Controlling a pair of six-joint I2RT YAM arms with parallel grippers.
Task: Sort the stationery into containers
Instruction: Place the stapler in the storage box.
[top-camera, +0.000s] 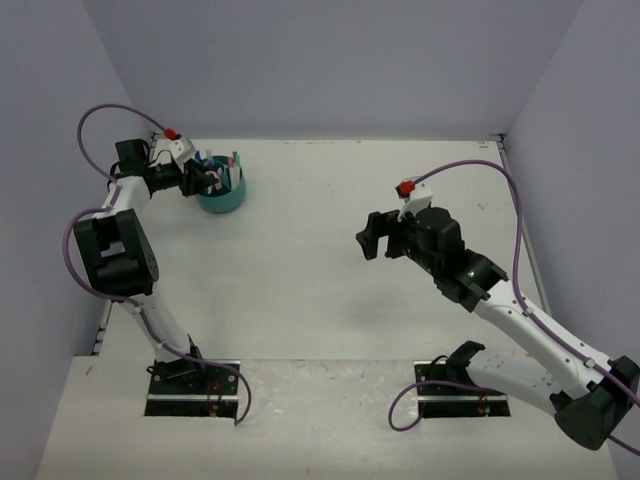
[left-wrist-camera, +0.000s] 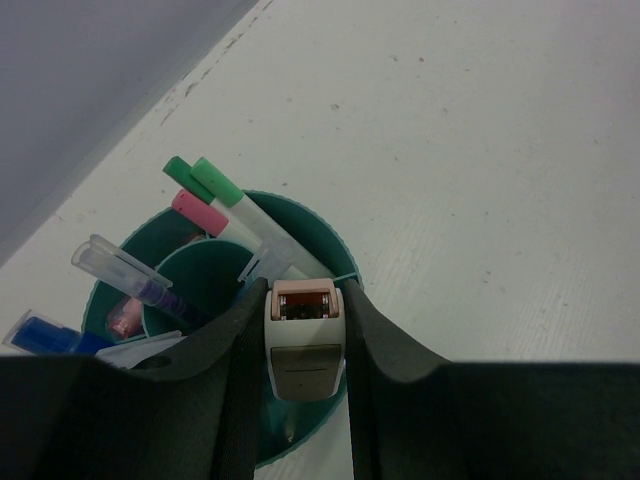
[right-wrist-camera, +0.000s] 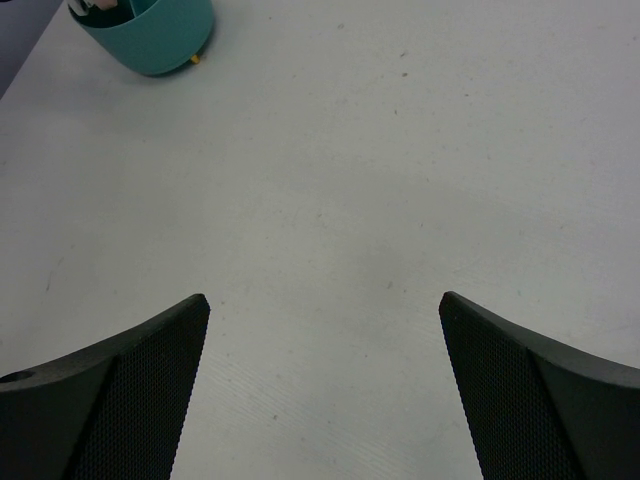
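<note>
From the overhead camera I see the teal tub (top-camera: 222, 192) at the far left corner of the desk (top-camera: 330, 300), with markers sticking up out of it. My left tool (top-camera: 208, 180) sits right over the tub's left side. My right tool (top-camera: 372, 238) hangs above the middle-right of the desk, well apart from the tub, fingers spread.

On the left wrist camera, the left tool (left-wrist-camera: 303, 290) is clenched on a small pink-and-white stapler (left-wrist-camera: 305, 350), one black finger pressed on each side of it. The stapler hangs over the near part of the tub (left-wrist-camera: 330, 238); I cannot tell whether it touches the tub. Beyond it, two green markers (left-wrist-camera: 212, 180) and a pink marker (left-wrist-camera: 198, 211) lean together against the far rim. A pen (left-wrist-camera: 130, 275) with a clear cap and a purple body lies tilted toward the left side, and a blue piece (left-wrist-camera: 50, 338) pokes in at the lower left.

On the right wrist camera, the right tool (right-wrist-camera: 322, 298) is released, both fingers wide apart with only bare desk (right-wrist-camera: 330, 180) between them. The tub (right-wrist-camera: 150, 35) shows at the top left corner of this view, far from the fingers.
</note>
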